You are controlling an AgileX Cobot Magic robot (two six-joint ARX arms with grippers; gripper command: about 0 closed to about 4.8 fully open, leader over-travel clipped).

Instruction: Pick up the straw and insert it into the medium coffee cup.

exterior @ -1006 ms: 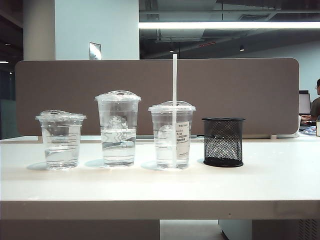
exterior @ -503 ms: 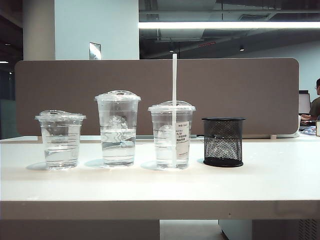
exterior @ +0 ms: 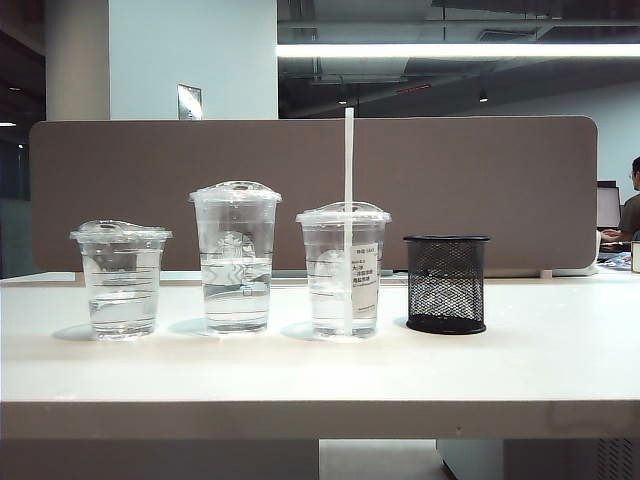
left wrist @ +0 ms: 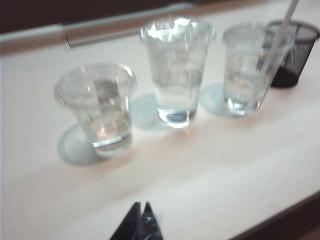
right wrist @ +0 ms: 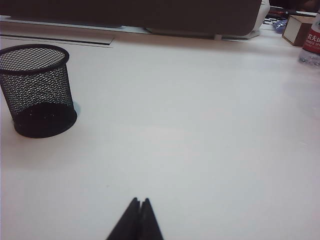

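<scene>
In your exterior view, the straw stands upright inside the medium coffee cup, centre frame. Your left wrist view shows the left gripper closed, empty. Your right wrist view shows the right gripper closed, near the mesh holder.

A white table fills the near part of the scene, its front edge thick and pale. Along its far side stands a long brown partition panel with rounded corners. Behind the panel, on the left, rises a light wall or pillar that carries a small framed sign. The ceiling on the right is dark — one long bright light strip runs across it. At the far right edge a person sits beside a monitor. In the right wrist view, a small cardboard box and a labelled bottle stand far off on the table.
</scene>
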